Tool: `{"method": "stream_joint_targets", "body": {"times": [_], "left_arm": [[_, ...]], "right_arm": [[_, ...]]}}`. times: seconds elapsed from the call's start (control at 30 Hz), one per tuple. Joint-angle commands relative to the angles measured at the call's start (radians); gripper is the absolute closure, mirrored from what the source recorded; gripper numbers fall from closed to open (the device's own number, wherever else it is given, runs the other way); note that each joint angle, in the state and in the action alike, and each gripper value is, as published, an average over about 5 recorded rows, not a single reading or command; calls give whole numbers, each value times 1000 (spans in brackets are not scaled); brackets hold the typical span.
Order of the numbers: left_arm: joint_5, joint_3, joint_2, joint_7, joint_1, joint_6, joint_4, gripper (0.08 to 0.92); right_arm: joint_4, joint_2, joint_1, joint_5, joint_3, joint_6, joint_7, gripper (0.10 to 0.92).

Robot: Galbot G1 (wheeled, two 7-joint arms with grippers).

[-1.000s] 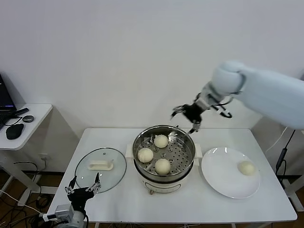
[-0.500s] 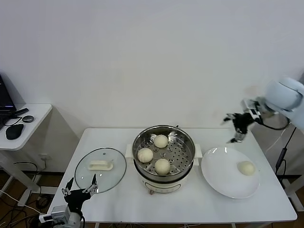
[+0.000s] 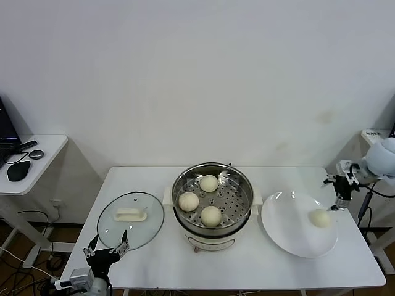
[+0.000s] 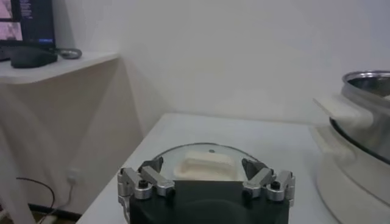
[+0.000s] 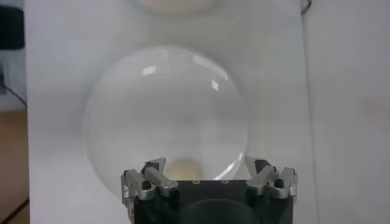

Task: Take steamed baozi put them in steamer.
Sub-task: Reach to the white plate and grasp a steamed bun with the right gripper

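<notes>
Baozi: from the head view you have three in the steamer (image 3: 212, 198), one at the back (image 3: 209, 183), one at the left (image 3: 189, 201) and one at the front (image 3: 211, 216), all resting on the perforated tray and apart from each other. The fourth bun (image 3: 320, 217) lies on the plate (image 3: 286, 229), toward its right rim, near the table's (image 3: 247, 262) right edge. Your right end effector (image 3: 341, 185) hangs just beyond that rim, above and behind the bun, fingers spread and empty. Bare table runs in front of the steamer and plate. The lid (image 3: 130, 213) lies flat left of the steamer, close to the left edge. Your left end effector (image 3: 107, 250) sits low at the table's front left corner, fingers apart, holding nothing.

From the left wrist view, your left end effector (image 4: 206, 181) is open with the lid (image 4: 205, 159) straight ahead, and the steamer's wall (image 4: 365, 115) and white handle (image 4: 334, 108) stand to one side.

From the right wrist view, your right end effector (image 5: 209, 178) is open over the plate (image 5: 164, 115), and the bun (image 5: 185, 169) shows between the fingers, partly hidden by the wrist body. The plate's rim lies close to the table edge.
</notes>
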Motion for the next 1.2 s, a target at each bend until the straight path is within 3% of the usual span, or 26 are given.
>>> {"method": "stream_joint_targets", "body": {"times": [0.03, 0.73, 1.2], "left_arm": [[1, -8, -1, -1, 11, -1, 9, 177], [7, -10, -4, -1, 12, -2, 19, 177], [6, -10, -1, 0, 10, -2, 28, 177]], "right_arm": [[-206, 113, -212, -206, 210, 102, -14, 203], [-277, 244, -225, -312, 226, 107, 67, 203], [-285, 249, -232, -306, 225, 103, 39, 203]]}}
